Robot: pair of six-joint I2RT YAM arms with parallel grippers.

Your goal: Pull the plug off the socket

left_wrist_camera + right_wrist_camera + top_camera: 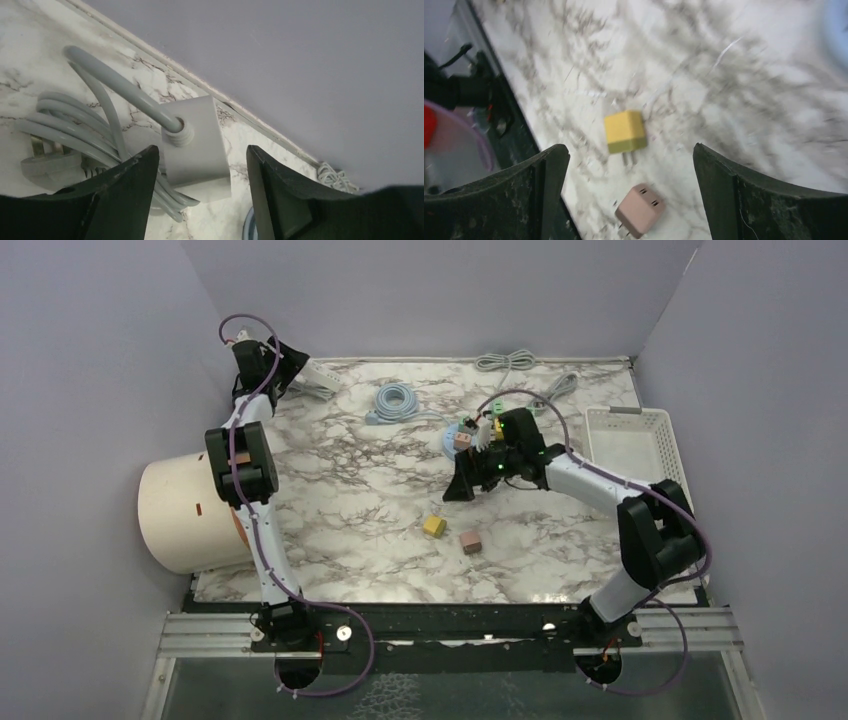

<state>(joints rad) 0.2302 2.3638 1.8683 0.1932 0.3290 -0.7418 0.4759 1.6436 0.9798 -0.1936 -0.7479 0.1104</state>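
Inspecting the left pincer point(201, 150) first: its jaws stand wide, one dark finger point(125, 195) on each side of the socket block point(195, 142), which sits directly between the tips. A strip of bench point(30, 45) shows between the block and the finger on the view's right. On the other side the block's edge meets the finger's outline, and contact cannot be confirmed.

The block is pale grey and lies on the marble bench close to the rear wall point(300, 60). A grey cord point(120, 87) enters it through a ribbed collar on the end facing the pincer. The cord runs off to the left of the pincer, where a bundle of parallel runs passes under the finger on that side. A grey plug point(47, 162) with flat metal pins lies loose further left, outside the jaws and against the bundle. Whether any plug is seated in the block cannot be told from these views.

The right pincer point(628, 150) is likewise wide and carries nothing; its view is blurred. It hangs above the bench. Below it, between the tips, lies a yellow adapter point(625, 131), pins toward the wrist. A pink adapter point(640, 209) lies nearer the wrist, apart from the yellow one.

Overhead, a white basket point(632, 445) sits to the right of the right pincer. A coiled blue cable point(400, 402) lies roughly between the two pincers.
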